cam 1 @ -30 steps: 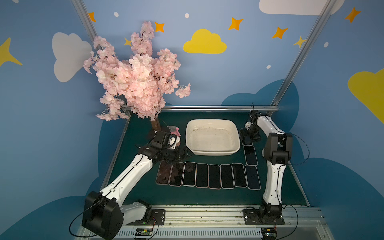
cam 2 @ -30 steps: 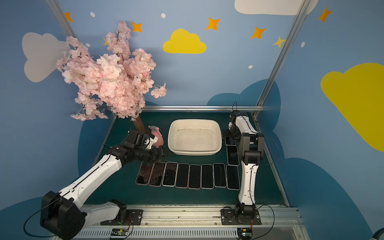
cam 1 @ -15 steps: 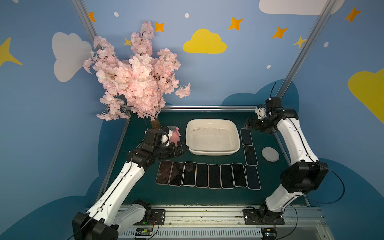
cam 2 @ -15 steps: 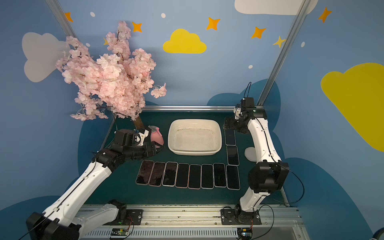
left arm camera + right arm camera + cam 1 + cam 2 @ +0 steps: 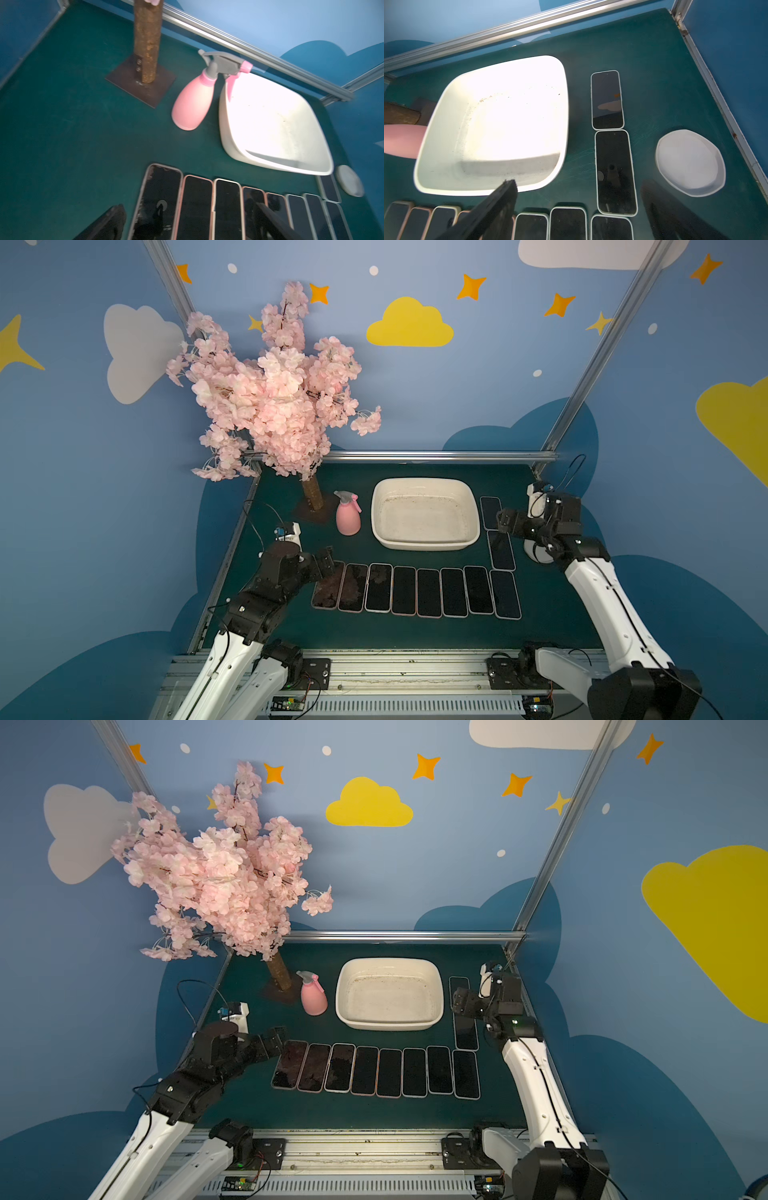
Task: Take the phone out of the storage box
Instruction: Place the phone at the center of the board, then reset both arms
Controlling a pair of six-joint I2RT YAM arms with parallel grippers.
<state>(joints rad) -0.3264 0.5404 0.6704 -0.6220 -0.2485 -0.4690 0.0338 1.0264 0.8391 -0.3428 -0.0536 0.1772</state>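
Phones (image 5: 415, 591) lie in a row of eight just in front of the storage box (image 5: 424, 480), two more end to end along its right side. Brown specks (image 5: 483, 99) dot its floor. Front-left of the box the left gripper (image 5: 328, 562) hangs empty, jaws wide. The right gripper (image 5: 503, 523), equally wide and empty, hovers right of the box.

In a top view the green table (image 5: 415, 635) carried the box (image 5: 424, 546) at frame centre, with a pink bottle (image 5: 348, 519) and a tree base (image 5: 309, 517) left of it. A row of eight phones (image 5: 417, 591) lay side by side below the box. A column of two phones (image 5: 501, 551) lay end to end at its right, with a white dish (image 5: 689, 164) beside them.
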